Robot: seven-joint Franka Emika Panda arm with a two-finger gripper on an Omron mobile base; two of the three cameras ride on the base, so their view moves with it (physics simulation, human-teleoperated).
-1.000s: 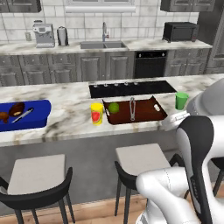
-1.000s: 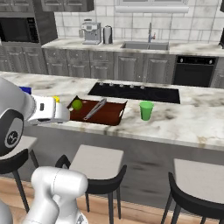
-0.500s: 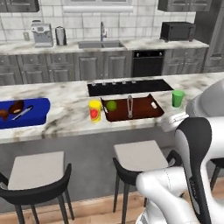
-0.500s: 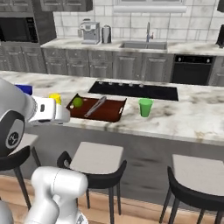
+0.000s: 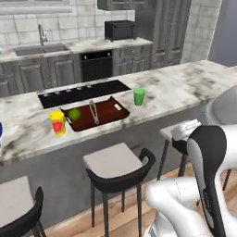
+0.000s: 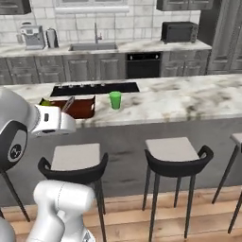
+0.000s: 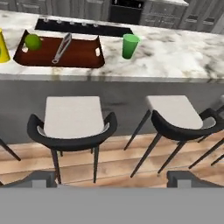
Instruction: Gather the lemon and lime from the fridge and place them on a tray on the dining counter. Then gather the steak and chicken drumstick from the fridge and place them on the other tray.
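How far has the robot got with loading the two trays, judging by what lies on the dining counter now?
Done: the lime lies in the red-brown tray beside the metal utensil on the dining counter. In hand: nothing; the gripper is open and empty, above the stools. Left: no lemon is visible in that tray, and the steak and drumstick for the other tray cannot be confirmed here.

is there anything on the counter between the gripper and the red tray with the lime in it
No object blocks it. The open gripper hangs out over the stools, well short of the counter. The tray sits near the front edge; the lime and a metal utensil lie inside. The green cup stands beside it, apart.
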